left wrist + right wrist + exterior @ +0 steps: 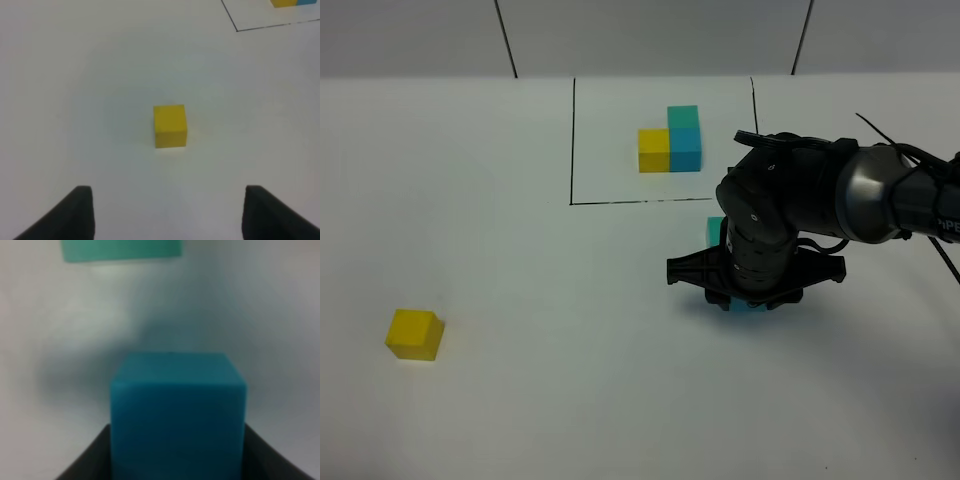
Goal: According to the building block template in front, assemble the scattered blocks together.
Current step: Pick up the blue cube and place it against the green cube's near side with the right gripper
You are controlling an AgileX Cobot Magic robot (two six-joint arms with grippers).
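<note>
Right claw is pinched on the blue cube, gripping two opposite flat sides. It sits right of centre on the counter, just in front of the template, which is framed toward the far edge. Teal cube is near, between blue and the frame line, not touching. Left claw is spread and holds nothing. Yellow cube is dead ahead of it, centred on the gap, well apart, toward the counter's front-left corner. Cubes look light, rigid and matte, so I expect decent grip and no crush risk. Take them square on opposite faces or they'll likely twist.
</note>
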